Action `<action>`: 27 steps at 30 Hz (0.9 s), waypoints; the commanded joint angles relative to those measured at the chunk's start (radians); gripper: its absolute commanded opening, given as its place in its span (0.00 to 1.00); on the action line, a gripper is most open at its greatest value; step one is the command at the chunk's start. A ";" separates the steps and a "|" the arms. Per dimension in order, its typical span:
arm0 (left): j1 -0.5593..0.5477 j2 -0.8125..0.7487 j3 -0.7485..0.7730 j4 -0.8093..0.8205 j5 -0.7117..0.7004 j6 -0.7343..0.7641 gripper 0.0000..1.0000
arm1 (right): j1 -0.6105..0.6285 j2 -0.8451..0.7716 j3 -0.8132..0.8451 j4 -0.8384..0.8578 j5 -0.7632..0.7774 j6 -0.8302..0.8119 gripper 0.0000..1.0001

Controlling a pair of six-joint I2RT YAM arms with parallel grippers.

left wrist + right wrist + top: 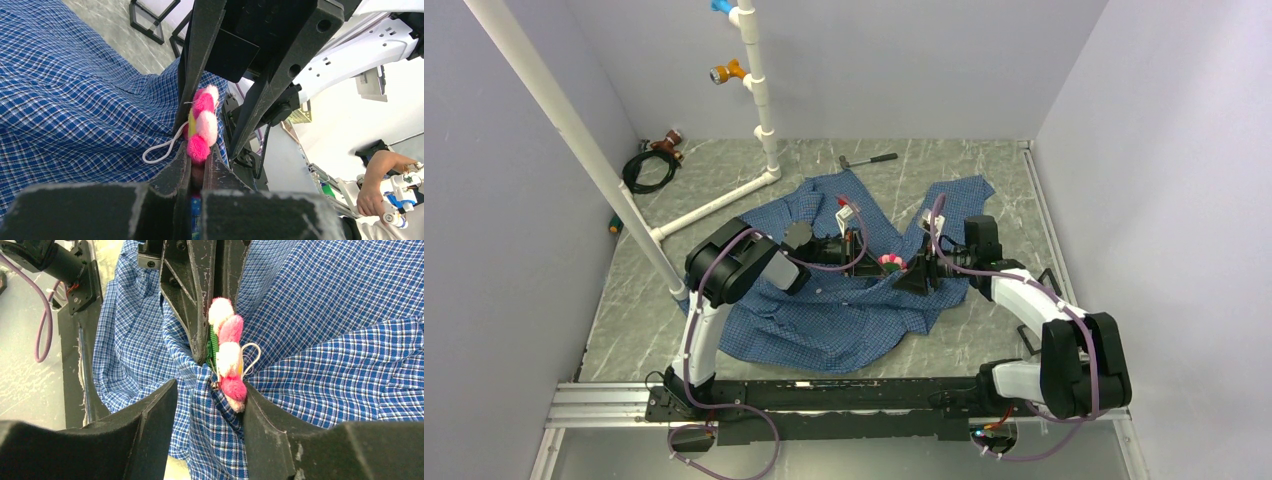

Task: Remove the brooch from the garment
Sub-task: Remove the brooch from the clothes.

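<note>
Right wrist view: brooch [227, 357] not yet off garment [325, 340]; left end effector [202, 352] clamps brooch, right end effector [210, 387] apart astride it.

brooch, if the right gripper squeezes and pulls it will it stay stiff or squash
The brooch looks like fluffy pompoms, so it will probably squash and feel light. It seems fastened to the shirt, limp cloth bunched beside it, so pulling will likely drag fabric along. Its white loop might snag.
</note>
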 commanded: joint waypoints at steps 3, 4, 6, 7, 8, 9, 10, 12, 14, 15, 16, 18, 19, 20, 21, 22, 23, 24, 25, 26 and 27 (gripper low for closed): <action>0.009 -0.031 0.006 0.178 -0.021 0.000 0.00 | -0.034 -0.026 0.048 -0.021 -0.061 -0.005 0.54; 0.013 -0.037 0.000 0.178 -0.023 0.007 0.00 | -0.055 -0.036 0.056 -0.043 -0.069 -0.017 0.54; 0.028 -0.042 -0.006 0.177 -0.028 0.015 0.00 | -0.098 -0.054 0.075 -0.088 -0.090 -0.036 0.55; 0.033 -0.042 -0.007 0.177 -0.028 0.015 0.00 | -0.119 -0.058 0.080 -0.105 -0.103 -0.038 0.55; 0.038 -0.041 -0.007 0.178 -0.030 0.014 0.00 | -0.136 -0.060 0.088 -0.120 -0.115 -0.040 0.55; 0.042 -0.041 -0.006 0.178 -0.029 0.014 0.00 | -0.152 -0.061 0.095 -0.132 -0.122 -0.044 0.55; 0.044 -0.042 -0.007 0.178 -0.028 0.018 0.00 | -0.165 -0.062 0.097 -0.134 -0.124 -0.041 0.53; 0.044 -0.045 -0.008 0.178 -0.028 0.021 0.00 | -0.169 -0.062 0.092 -0.112 -0.111 -0.022 0.49; 0.044 -0.045 -0.005 0.178 -0.028 0.019 0.00 | -0.169 -0.052 0.089 -0.098 -0.089 -0.018 0.45; 0.044 -0.045 -0.004 0.178 -0.029 0.017 0.00 | -0.169 -0.043 0.089 -0.095 -0.089 -0.016 0.44; 0.044 -0.047 -0.003 0.178 -0.031 0.018 0.00 | -0.169 -0.033 0.092 -0.097 -0.088 -0.017 0.42; 0.044 -0.046 -0.001 0.179 -0.031 0.015 0.00 | -0.165 -0.013 0.096 -0.103 -0.077 -0.021 0.41; 0.045 -0.045 0.002 0.179 -0.030 0.012 0.00 | -0.156 -0.004 0.099 -0.101 -0.064 -0.020 0.40; 0.044 -0.044 0.004 0.179 -0.031 0.010 0.00 | -0.148 0.004 0.098 -0.093 -0.054 -0.019 0.39; 0.044 -0.044 0.005 0.179 -0.032 0.007 0.00 | -0.142 0.012 0.098 -0.080 -0.048 -0.015 0.36; 0.044 -0.044 0.005 0.179 -0.033 0.005 0.00 | -0.134 0.020 0.094 -0.065 -0.037 -0.007 0.33; 0.044 -0.045 0.004 0.179 -0.035 0.004 0.00 | -0.124 0.028 0.094 -0.060 -0.034 -0.007 0.29; 0.044 -0.045 0.004 0.179 -0.036 0.003 0.00 | -0.113 0.038 0.096 -0.061 -0.032 -0.011 0.25; 0.044 -0.047 0.003 0.179 -0.038 0.002 0.00 | -0.098 0.051 0.098 -0.065 -0.035 -0.016 0.21; 0.044 -0.048 0.002 0.179 -0.042 0.001 0.00 | -0.081 0.058 0.100 -0.067 -0.037 -0.018 0.18; 0.044 -0.048 0.003 0.179 -0.044 -0.001 0.00 | -0.062 0.061 0.099 -0.065 -0.038 -0.015 0.16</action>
